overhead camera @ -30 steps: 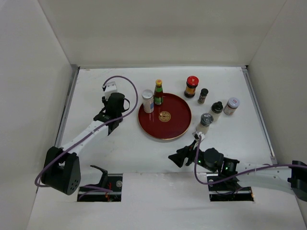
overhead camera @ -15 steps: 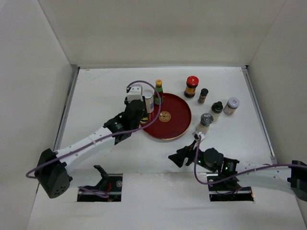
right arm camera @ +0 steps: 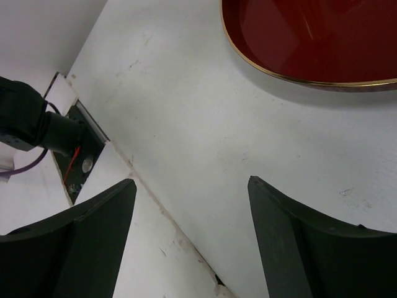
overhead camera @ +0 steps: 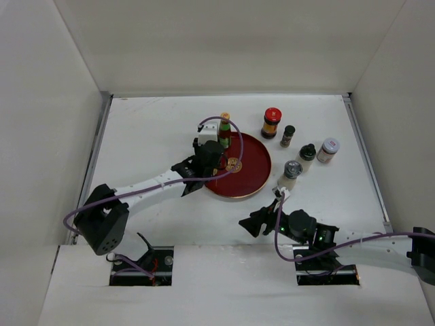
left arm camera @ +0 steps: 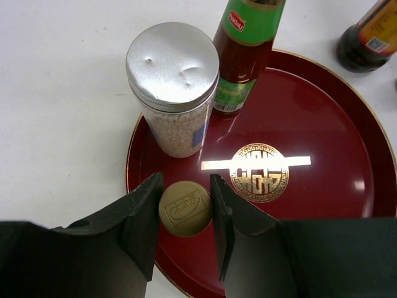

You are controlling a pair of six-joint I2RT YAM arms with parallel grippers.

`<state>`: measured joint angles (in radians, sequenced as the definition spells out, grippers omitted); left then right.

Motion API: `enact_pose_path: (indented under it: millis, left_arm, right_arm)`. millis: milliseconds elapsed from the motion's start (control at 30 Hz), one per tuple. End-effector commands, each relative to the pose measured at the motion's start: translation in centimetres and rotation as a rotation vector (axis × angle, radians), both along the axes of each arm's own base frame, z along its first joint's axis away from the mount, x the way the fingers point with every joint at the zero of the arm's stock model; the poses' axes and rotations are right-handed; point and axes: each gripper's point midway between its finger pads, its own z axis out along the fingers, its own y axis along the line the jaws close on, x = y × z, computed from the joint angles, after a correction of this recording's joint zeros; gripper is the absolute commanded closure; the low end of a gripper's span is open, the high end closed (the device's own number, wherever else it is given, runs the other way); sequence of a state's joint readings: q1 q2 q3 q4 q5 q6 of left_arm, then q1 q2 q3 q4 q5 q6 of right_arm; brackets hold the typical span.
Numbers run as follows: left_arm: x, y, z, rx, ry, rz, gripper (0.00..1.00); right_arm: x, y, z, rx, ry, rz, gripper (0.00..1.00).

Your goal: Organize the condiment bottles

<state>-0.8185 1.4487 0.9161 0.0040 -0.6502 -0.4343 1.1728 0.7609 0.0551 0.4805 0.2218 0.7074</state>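
Observation:
My left gripper (left arm camera: 185,208) is shut on a gold-capped bottle (left arm camera: 185,209), seen cap-on from above over the left part of the round red tray (left arm camera: 322,124). Whether the bottle rests on the tray I cannot tell. Just beyond it on the tray stand a silver-lidded jar (left arm camera: 173,87) of white grains and a green-labelled sauce bottle (left arm camera: 245,53). In the top view the left gripper (overhead camera: 211,161) hides the jar; the green-labelled bottle (overhead camera: 224,129) shows. My right gripper (overhead camera: 250,224) stands open and empty near the front edge, its fingers (right arm camera: 93,230) over bare table.
Right of the tray (overhead camera: 253,163) stand a red-capped bottle (overhead camera: 271,123), a small black-capped bottle (overhead camera: 288,135), a black-capped bottle (overhead camera: 306,155), a grey-lidded jar (overhead camera: 328,149) and a grey-capped bottle (overhead camera: 291,171). White walls close the table in.
The left arm has swung right, from the table left of the tray to over the tray's left part, jaws staying shut. The right arm has not moved.

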Motion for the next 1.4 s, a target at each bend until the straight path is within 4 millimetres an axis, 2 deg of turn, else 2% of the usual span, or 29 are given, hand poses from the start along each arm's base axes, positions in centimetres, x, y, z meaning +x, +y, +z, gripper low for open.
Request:
enact_pose_path:
  millis: [0,67,167,200,267,367,433,500,600,633,700,733,767,833,900,933,1000,1033,1100,1200,1267,1367]
  left_arm:
    - [1.5,-0.7,3.5,-0.096,-0.107,0.032,0.77]
    - [1.4,-0.6,3.2,-0.090,-0.101,0.031,0.73]
    - [1.4,-0.5,2.6,-0.080,-0.092,0.031,0.65]
    - [1.3,-0.5,2.5,-0.079,-0.091,0.031,0.61]
    - [1.3,-0.4,2.4,-0.080,-0.092,0.031,0.51]
    - [1.0,-0.1,2.8,-0.092,-0.105,0.031,0.35]
    - [0.8,0.2,3.7,-0.105,-0.121,0.031,0.22]
    - [0.5,0.8,4.8,-0.124,-0.143,0.036,0.00]
    - [0.0,2.6,7.7,-0.175,-0.207,0.066,0.00]
    - [-0.1,3.3,8.3,-0.182,-0.224,0.086,0.00]
    - [-0.3,6.1,9.9,-0.194,-0.272,0.173,0.00]
    - [-0.3,7.6,10.6,-0.201,-0.291,0.217,0.00]
    - [-0.4,9.2,11.5,-0.221,-0.316,0.260,0.00]
    - [-0.7,10.7,12.5,-0.254,-0.348,0.293,0.00]
    - [-0.8,11.8,12.9,-0.279,-0.364,0.330,0.00]
    - [-0.8,12.3,12.9,-0.300,-0.371,0.346,0.00]
    - [-0.8,12.2,12.7,-0.338,-0.375,0.341,0.00]
    - [-0.7,12.1,12.5,-0.347,-0.378,0.332,0.00]
    - [-0.3,11.9,12.0,-0.369,-0.376,0.300,0.00]
    - [0.2,12.2,10.9,-0.399,-0.368,0.278,0.00]
    - [0.8,13.3,9.7,-0.381,-0.364,0.318,0.00]
    - [1.4,14.9,7.7,-0.371,-0.358,0.373,0.00]
  right_arm:
    - [0.4,0.7,2.2,0.064,-0.027,-0.013,0.23]
    - [0.5,0.6,2.1,0.058,-0.023,-0.023,0.33]
    - [0.6,0.7,2.0,0.041,-0.015,-0.025,0.58]
    - [0.7,0.7,2.0,0.033,-0.013,-0.028,0.67]
    - [0.8,0.8,1.9,0.007,-0.009,-0.033,0.79]
    - [1.1,0.9,1.4,-0.057,0.008,-0.048,0.87]
    - [1.1,1.5,2.3,-0.085,0.001,-0.043,0.88]
    - [1.3,2.1,4.1,-0.088,-0.034,-0.048,0.88]
    - [2.1,2.7,7.9,-0.089,-0.102,-0.070,0.86]
    - [2.7,2.8,9.3,-0.096,-0.128,-0.083,0.82]
    - [4.8,2.6,12.5,-0.108,-0.209,-0.138,0.73]
    - [5.8,2.6,13.9,-0.115,-0.245,-0.163,0.73]
    - [6.6,2.7,15.2,-0.123,-0.272,-0.179,0.78]
    - [8.9,2.2,17.4,-0.131,-0.290,-0.243,0.98]
    - [11.0,1.4,18.8,-0.142,-0.272,-0.312,1.00]
    - [12.3,0.9,19.5,-0.140,-0.261,-0.359,0.98]
    - [15.0,-0.3,20.2,-0.156,-0.251,-0.445,0.82]
    - [16.5,-1.2,20.3,-0.174,-0.245,-0.493,0.76]
    - [19.7,-3.1,20.1,-0.225,-0.233,-0.574,0.58]
    - [24.7,-6.7,19.4,-0.350,-0.225,-0.684,0.27]
    - [27.7,-9.0,18.6,-0.443,-0.209,-0.734,0.12]
    - [31.6,-11.5,16.7,-0.558,-0.148,-0.784,0.00]
